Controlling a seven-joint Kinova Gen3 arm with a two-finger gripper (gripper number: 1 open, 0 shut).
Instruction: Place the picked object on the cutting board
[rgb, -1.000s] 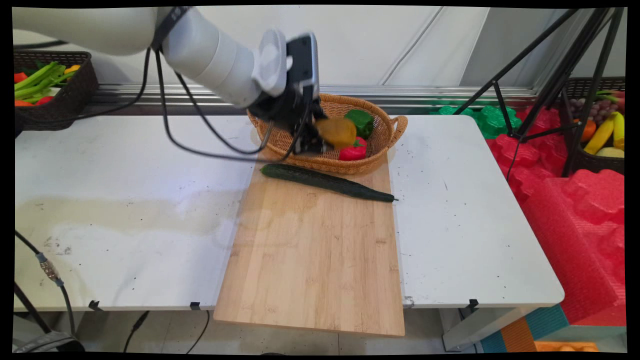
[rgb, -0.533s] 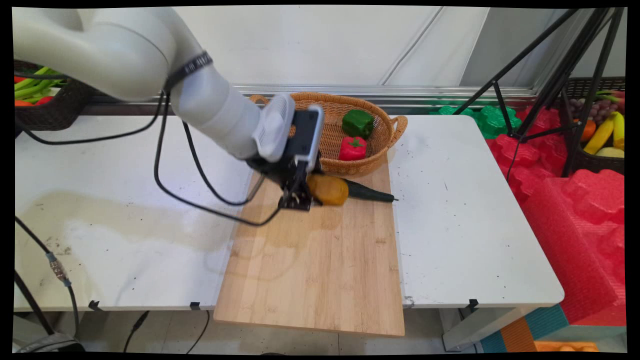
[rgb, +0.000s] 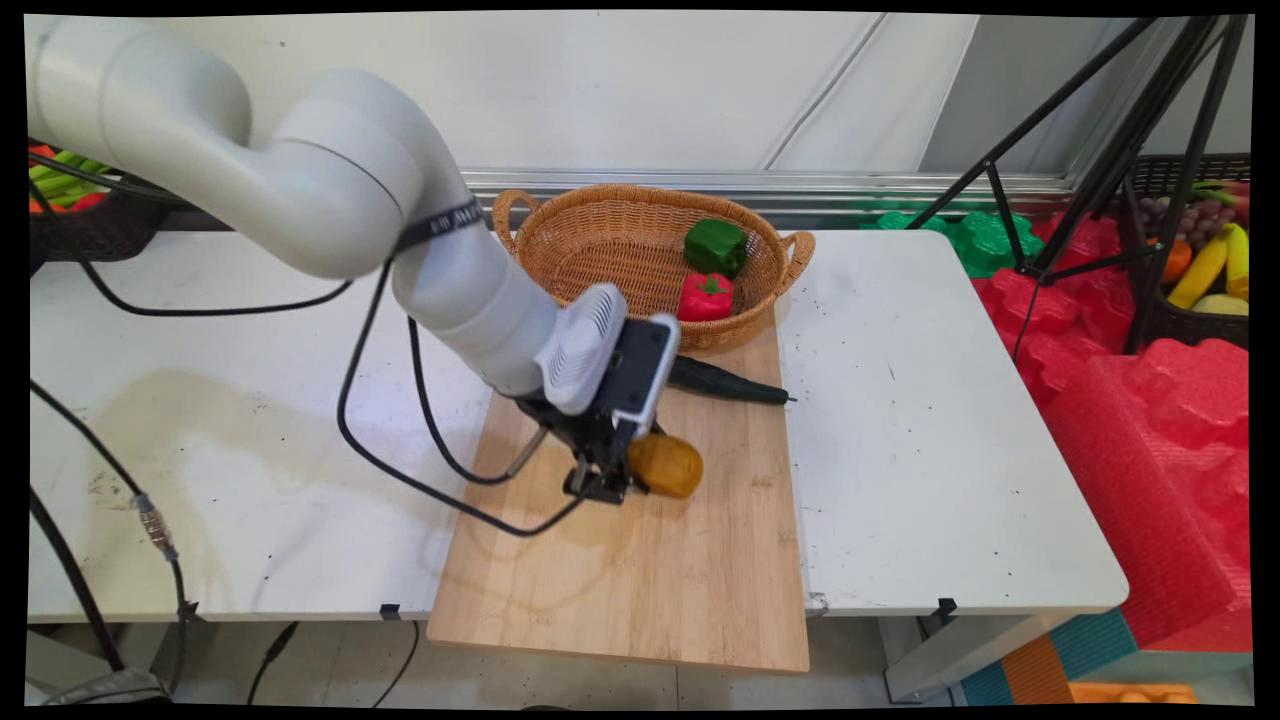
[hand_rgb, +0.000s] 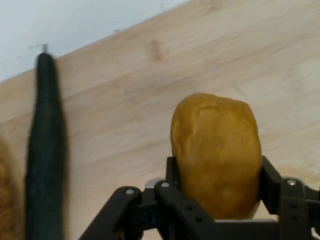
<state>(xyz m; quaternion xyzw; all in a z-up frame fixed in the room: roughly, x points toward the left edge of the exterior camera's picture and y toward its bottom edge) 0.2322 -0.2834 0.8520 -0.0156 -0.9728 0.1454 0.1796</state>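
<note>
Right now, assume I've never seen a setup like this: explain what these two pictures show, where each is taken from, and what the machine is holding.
The machine is a white robot arm ending in a black two-finger gripper. The wide picture comes from a fixed camera above the table's near side, looking down across the white table. The close-up comes from a camera on the hand itself, looking along the fingers.

The gripper is shut on a yellow-brown potato, one finger on each side, above a wooden cutting board. A dark green cucumber lies on the board's far end. Behind it stands a wicker basket containing a green pepper and a red pepper.
</note>
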